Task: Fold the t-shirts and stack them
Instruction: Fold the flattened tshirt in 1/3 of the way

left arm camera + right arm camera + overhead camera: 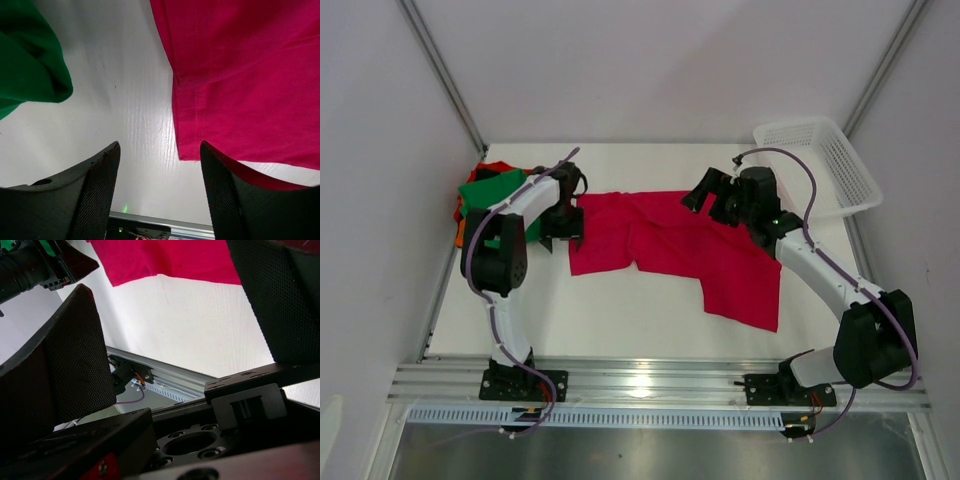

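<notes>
A crimson-red t-shirt (670,250) lies spread and rumpled across the middle of the table. My left gripper (563,238) is open and empty, low over the table at the shirt's left edge. In the left wrist view the left gripper (160,190) straddles bare table, with the shirt's hem corner (192,150) by the right finger (235,195). My right gripper (712,200) is open and empty, raised above the shirt's far right part. In the right wrist view the right gripper (170,305) has the shirt (165,257) beyond it. A green t-shirt (490,188) lies on orange and red cloth (461,232) at the far left.
A white mesh basket (820,165) stands at the far right corner. The green shirt's edge (27,60) is left of my left gripper. Grey walls close in the table on both sides. A metal rail (650,380) runs along the near edge.
</notes>
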You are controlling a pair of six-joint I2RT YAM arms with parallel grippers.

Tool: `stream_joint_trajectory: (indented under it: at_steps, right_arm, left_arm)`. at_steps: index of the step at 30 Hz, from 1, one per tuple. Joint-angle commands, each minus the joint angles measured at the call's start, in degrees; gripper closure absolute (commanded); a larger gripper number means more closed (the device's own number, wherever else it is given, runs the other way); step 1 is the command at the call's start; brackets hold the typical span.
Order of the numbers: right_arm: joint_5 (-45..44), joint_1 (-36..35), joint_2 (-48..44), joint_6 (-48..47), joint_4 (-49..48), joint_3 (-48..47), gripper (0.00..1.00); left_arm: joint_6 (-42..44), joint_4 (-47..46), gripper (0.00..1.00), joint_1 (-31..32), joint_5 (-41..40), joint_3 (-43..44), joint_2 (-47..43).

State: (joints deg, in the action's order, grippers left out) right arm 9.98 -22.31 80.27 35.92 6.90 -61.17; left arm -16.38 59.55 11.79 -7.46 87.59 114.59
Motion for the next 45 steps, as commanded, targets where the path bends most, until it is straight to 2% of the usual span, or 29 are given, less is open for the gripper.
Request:
stream_joint_trajectory:
  at_steps: [1, 7, 12, 18, 23, 29, 33, 38, 41, 45]
  right_arm:
    - [0.9, 0.3, 0.3, -0.6, -2.1, -2.6, 0.01]
    - [1.1, 0.6, -0.1, -0.7, -1.6, -2.6, 0.01]
    - [1.1, 0.9, -0.5, -0.9, -1.2, -2.4, 0.01]
    - [1.4, 1.0, -0.5, -0.8, -1.2, -2.8, 0.01]
    - [1.3, 1.1, -0.7, -0.9, -0.9, -3.1, 0.01]
    - [1.4, 1.2, -0.2, -0.8, -1.2, -2.8, 0.01]
    - [2.1, 1.0, 0.3, 0.2, -2.1, -2.6, 0.01]
    - [1.8, 1.0, 0.4, 0.5, -2.8, -2.4, 0.01]
    - [2.4, 1.0, 0.9, 0.7, -3.2, -2.4, 0.01]
    - [2.5, 0.9, 0.9, 0.8, -3.5, -3.0, 0.01]
  left_arm:
    - [1.1, 1.6, 0.32, 0.3, -2.3, 2.2, 2.1]
    - [2.1, 3.0, 0.32, 0.2, -3.4, 3.7, 4.1]
    - [2.6, 6.2, 0.31, 0.2, -8.8, 5.0, 6.5]
    - [2.2, 6.2, 0.31, 0.2, -10.3, 4.4, 8.4]
    - [2.1, 6.2, 0.32, 0.2, -10.0, 4.6, 7.5]
    - [2.0, 6.8, 0.31, 0.2, -5.3, 6.7, 1.1]
    - [2.0, 7.9, 0.31, 0.2, -2.2, 9.3, 1.3]
    - [1.7, 5.7, 0.31, 1.0, 0.2, 6.8, -0.5]
    - [2.3, 6.2, 0.32, 1.0, 0.5, 7.3, 2.3]
    - [2.9, 7.5, 0.33, 1.7, -4.0, 8.6, 6.0]
